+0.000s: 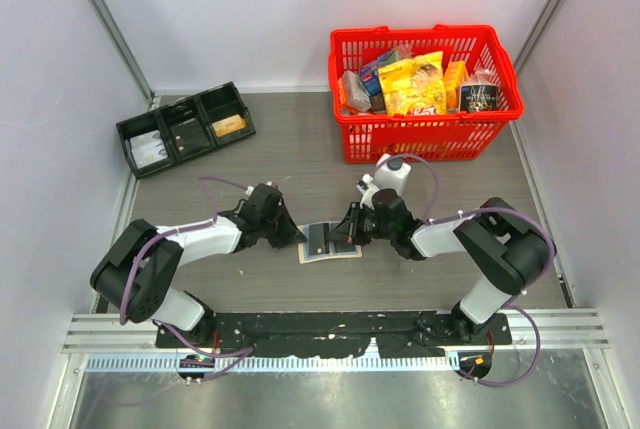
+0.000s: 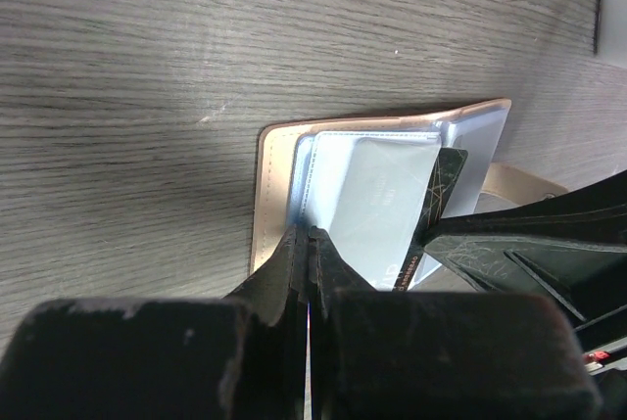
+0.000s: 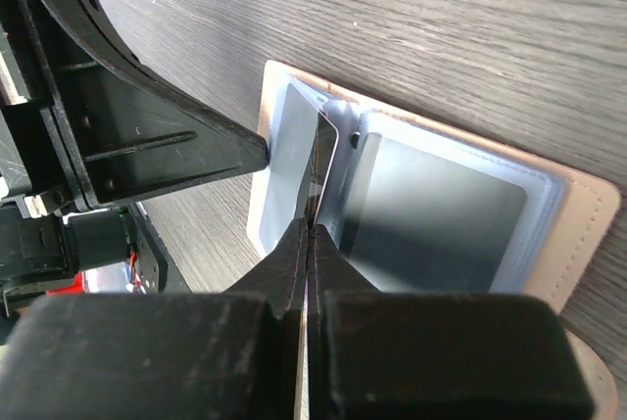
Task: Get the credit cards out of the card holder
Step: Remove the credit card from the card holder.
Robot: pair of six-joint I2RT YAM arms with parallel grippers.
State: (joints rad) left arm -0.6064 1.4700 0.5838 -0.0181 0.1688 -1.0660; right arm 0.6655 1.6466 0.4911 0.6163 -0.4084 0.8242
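Tan card holder (image 1: 322, 244) open, clear sleeves (image 3: 441, 214); left jaws clamp sleeve, right jaws pinch dark card (image 3: 324, 151).

The card holder (image 1: 325, 247) has a tan stitched border around pale blue and grey see-through panels, and the card (image 2: 446, 180) in it is dark, almost black, crossed by thin gold lines. The desk (image 1: 300, 149) is grey with fine wood-grain streaks, the left fingers (image 2: 265, 293) and right fingers (image 3: 279, 273) are matt black, and the left arm (image 1: 190, 239) and right arm (image 1: 450, 234) are white and black with purple cables (image 1: 230, 184). The basket (image 1: 430, 139) is bright red and holds yellow, blue and dark packets (image 1: 412, 84), and the tray (image 1: 124, 141) is black.
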